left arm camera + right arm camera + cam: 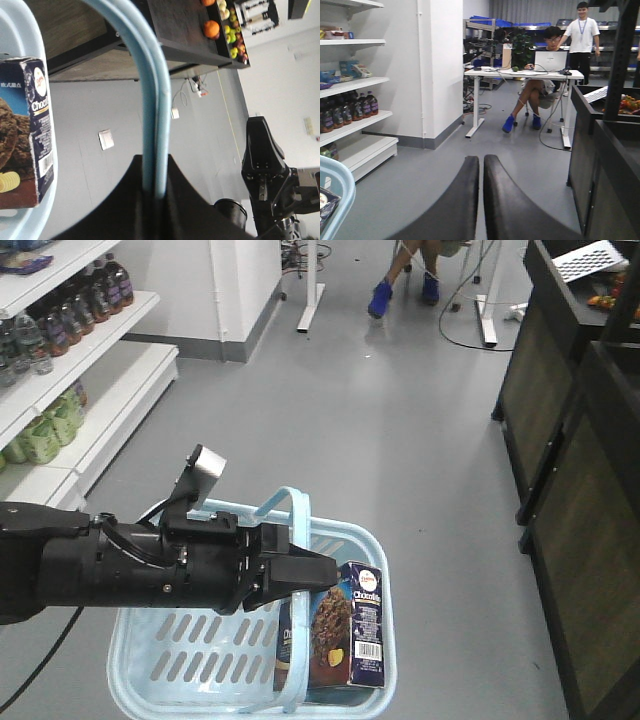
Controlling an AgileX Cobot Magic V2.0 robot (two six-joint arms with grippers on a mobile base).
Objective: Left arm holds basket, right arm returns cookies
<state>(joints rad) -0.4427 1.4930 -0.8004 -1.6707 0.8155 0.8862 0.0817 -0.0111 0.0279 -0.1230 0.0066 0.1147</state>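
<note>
Left arm (90, 565): we are reaching it in from the left so that it is keeping the basket (190, 640) steady and open for the other arm

Left gripper (318, 575): its jaws are closing almost fully, pinching both arched handles (152, 100) together between them; we are not able to tell whether the basket is hanging or resting on the floor (380, 420)

Cookies (352, 625): the box is standing upright inside the basket, against its right-hand wall, just beside the handles; we are judging that it is waiting to be lifted out

Right gripper (481, 195): its jaws are pressing together with no gap showing, gripping nothing and touching nothing; it is pointing out over the floor, apart from the cookies, with only a corner of the basket showing at its left

Next move, as we are judging it: the right jaws are needing to open before closing on the box
</note>
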